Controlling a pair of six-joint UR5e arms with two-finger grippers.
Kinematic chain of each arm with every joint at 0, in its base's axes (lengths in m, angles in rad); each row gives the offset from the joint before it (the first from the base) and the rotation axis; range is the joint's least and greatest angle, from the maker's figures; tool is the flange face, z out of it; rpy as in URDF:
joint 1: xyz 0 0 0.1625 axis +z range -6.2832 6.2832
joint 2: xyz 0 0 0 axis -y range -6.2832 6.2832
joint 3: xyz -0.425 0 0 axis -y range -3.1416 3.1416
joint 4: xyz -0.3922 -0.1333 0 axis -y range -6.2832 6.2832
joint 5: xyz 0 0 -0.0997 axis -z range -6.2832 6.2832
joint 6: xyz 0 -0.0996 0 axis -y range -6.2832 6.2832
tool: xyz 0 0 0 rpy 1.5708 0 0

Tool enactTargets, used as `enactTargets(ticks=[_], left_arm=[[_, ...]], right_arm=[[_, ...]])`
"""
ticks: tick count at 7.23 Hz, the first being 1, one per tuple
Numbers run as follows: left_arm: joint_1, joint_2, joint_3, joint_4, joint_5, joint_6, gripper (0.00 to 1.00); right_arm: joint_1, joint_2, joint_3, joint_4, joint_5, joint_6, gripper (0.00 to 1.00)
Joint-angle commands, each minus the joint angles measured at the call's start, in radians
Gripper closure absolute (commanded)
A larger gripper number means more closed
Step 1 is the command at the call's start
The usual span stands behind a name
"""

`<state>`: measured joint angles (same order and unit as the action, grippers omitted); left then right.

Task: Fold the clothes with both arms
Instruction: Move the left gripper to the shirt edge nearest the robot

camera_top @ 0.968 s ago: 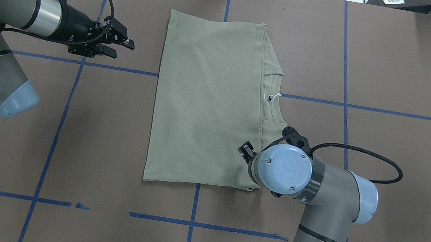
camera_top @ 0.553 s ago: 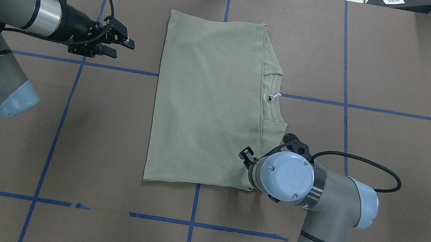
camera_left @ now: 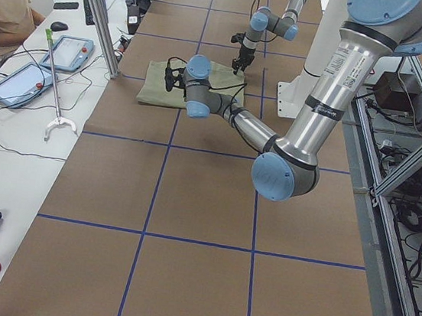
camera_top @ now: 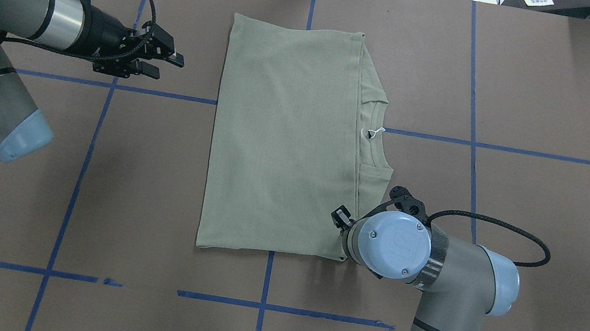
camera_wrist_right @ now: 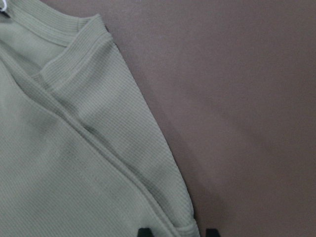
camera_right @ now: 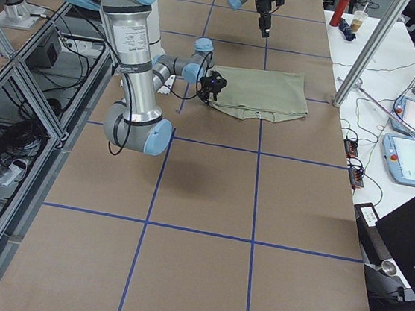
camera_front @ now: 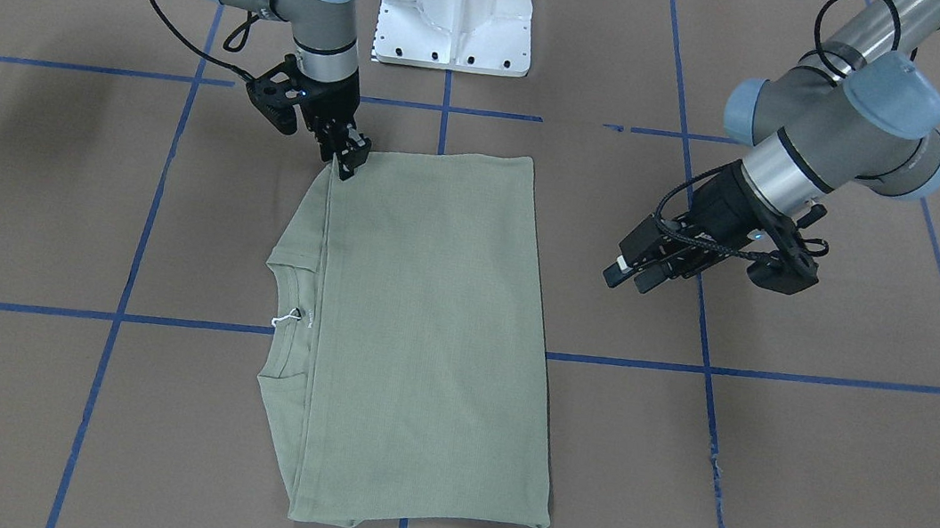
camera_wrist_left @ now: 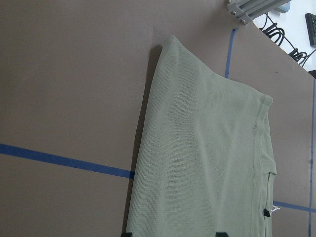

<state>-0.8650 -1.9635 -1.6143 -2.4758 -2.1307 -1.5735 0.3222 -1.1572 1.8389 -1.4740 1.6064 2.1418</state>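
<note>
The sage-green shirt (camera_top: pixel 281 139), folded to a rectangle, is lying in the middle of the bench (camera_top: pixel 546 110), its long axis running top to bottom of the overhead frame. The right gripper (camera_front: pixel 346 161), the nearer one, is pointing straight down at the shirt's lower-right corner with jaws parted astride the fabric. The left gripper (camera_top: pixel 166 65), likewise released, is hovering well apart at upper left.

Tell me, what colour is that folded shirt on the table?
The shirt is pale sage green, plain; the overhead view shows it best.
</note>
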Motion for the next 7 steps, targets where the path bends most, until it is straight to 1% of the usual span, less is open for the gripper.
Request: enactTargets(ticks=[1, 3, 4, 5, 6, 7], left_arm=[[0.000, 0.002, -0.007, 0.000, 0.000, 0.000, 0.36], [0.000, 0.003, -0.018, 0.000, 0.000, -0.022, 0.36], [0.001, 0.002, -0.044, 0.000, -0.002, -0.095, 0.36], [0.029, 0.012, -0.100, 0.000, -0.003, -0.209, 0.36], [0.109, 0.053, -0.180, 0.000, 0.011, -0.296, 0.34], [0.201, 0.081, -0.240, 0.000, 0.073, -0.381, 0.31]], right_arm=[[0.000, 0.002, 0.002, 0.000, 0.003, 0.003, 1.00], [0.004, 0.005, 0.013, -0.002, 0.007, 0.000, 1.00], [0.006, 0.002, 0.034, -0.005, 0.010, 0.000, 1.00], [0.006, -0.005, 0.063, -0.008, 0.010, 0.001, 1.00], [0.001, -0.016, 0.083, -0.028, 0.010, 0.007, 1.00], [-0.012, -0.019, 0.094, -0.028, 0.010, 0.032, 1.00]])
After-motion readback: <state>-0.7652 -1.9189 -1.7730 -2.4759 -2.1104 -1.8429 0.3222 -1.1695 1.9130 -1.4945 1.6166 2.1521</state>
